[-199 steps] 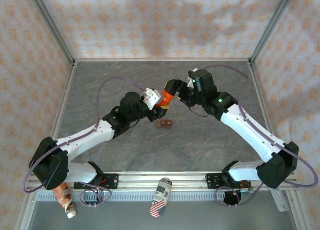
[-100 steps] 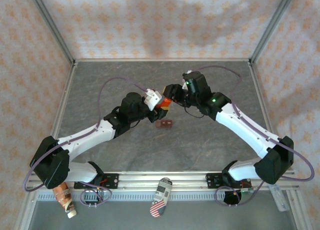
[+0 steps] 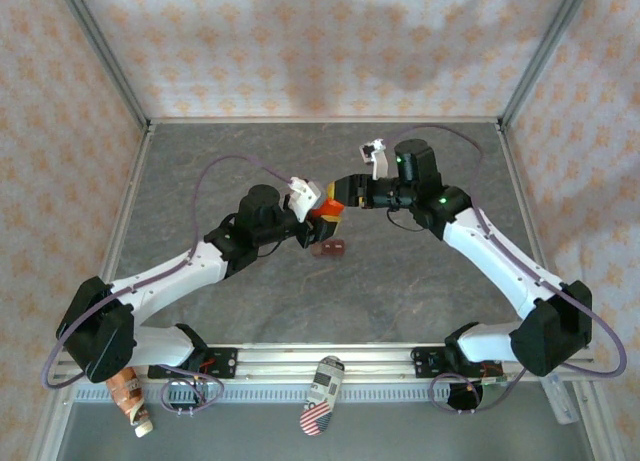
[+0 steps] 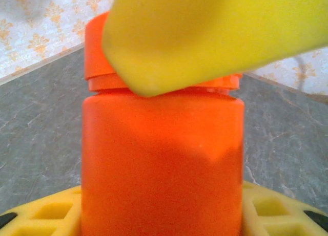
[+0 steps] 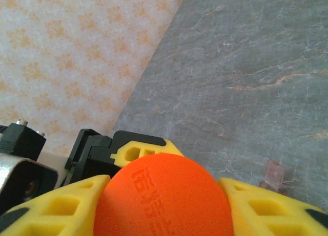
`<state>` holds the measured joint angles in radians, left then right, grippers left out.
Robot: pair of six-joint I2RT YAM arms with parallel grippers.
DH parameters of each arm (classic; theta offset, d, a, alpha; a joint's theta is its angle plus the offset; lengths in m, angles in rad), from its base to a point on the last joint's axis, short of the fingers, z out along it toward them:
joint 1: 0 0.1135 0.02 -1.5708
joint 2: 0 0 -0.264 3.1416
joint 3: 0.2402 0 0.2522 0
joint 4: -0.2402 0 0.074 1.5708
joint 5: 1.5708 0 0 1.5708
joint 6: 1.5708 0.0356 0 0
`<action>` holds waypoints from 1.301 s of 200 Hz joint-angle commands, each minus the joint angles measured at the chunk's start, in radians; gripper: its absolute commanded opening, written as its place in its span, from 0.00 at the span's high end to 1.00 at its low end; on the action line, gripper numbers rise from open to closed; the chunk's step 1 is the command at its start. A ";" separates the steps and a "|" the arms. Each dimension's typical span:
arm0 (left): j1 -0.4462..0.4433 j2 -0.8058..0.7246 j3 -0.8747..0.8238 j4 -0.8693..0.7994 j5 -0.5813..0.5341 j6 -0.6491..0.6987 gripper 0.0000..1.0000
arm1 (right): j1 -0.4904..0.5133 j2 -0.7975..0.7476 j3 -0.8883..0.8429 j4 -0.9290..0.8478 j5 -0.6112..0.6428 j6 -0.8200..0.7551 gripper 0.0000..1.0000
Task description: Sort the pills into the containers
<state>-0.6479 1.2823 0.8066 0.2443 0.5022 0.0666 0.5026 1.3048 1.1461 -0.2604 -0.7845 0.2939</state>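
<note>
My left gripper [image 3: 318, 212] holds the orange bottle [image 4: 161, 164] upright above the middle of the worktop [image 3: 420, 281]. Its yellow fingers [image 4: 46, 215] are clamped on the lower body, a moderate gap set by the bottle's width. What has changed over the last second is on the other side. The right gripper [image 3: 340, 194] was standing off just beside the bottle's top, then moved in. The wrist has now rolled over, so it reaches the top from the side. In the right wrist view the cap [image 5: 164, 195] sits snug between both fingers [image 5: 61, 208], touching each, so I read the right fingers as closed on the cap. From the left wrist view one yellow finger of the right gripper lies across the cap's front, and the cap looks seated on the neck, not yet lifted. I judge that the roll of the wrist is a turn on the cap, or the set-up for one, though I cannot tell whether the thread has loosened. The pill box [image 3: 328, 248] lies on the worktop just in front of the bottle, towards me and apart from both grippers. I see no pills out yet, so the sorting itself waits on the cap coming free.
</note>
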 commanded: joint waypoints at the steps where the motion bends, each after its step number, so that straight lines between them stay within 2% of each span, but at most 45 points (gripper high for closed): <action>1: 0.001 -0.028 -0.010 0.044 0.022 -0.020 1.00 | -0.016 -0.020 0.034 -0.016 0.069 0.010 0.24; 20: 0.001 -0.029 -0.011 0.034 -0.035 0.009 1.00 | -0.016 -0.059 0.024 0.019 0.145 0.149 0.16; 38: 0.001 -0.028 -0.006 0.014 -0.085 0.041 1.00 | -0.016 -0.083 0.012 0.030 0.196 0.267 0.15; 78: 0.001 -0.019 -0.006 0.003 -0.171 0.108 1.00 | -0.010 -0.071 0.015 -0.088 0.335 0.492 0.16; 117: 0.001 0.000 -0.003 0.000 -0.178 0.129 1.00 | 0.048 -0.054 0.032 -0.103 0.397 0.504 0.16; 183: -0.006 0.022 -0.001 0.009 -0.172 0.121 1.00 | 0.121 0.033 0.086 -0.082 0.411 0.500 0.19; 213: -0.009 0.026 -0.002 0.014 -0.171 0.116 1.00 | 0.137 0.067 0.103 -0.079 0.400 0.500 0.28; 248: -0.009 0.025 -0.004 0.026 -0.177 0.109 1.00 | 0.139 0.071 0.098 -0.073 0.380 0.473 0.54; 260: -0.009 0.022 -0.007 0.030 -0.173 0.103 1.00 | 0.133 0.068 0.099 -0.077 0.375 0.426 0.60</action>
<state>-0.6483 1.3102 0.7956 0.2256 0.3466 0.1665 0.6380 1.3773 1.2179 -0.3443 -0.4072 0.7818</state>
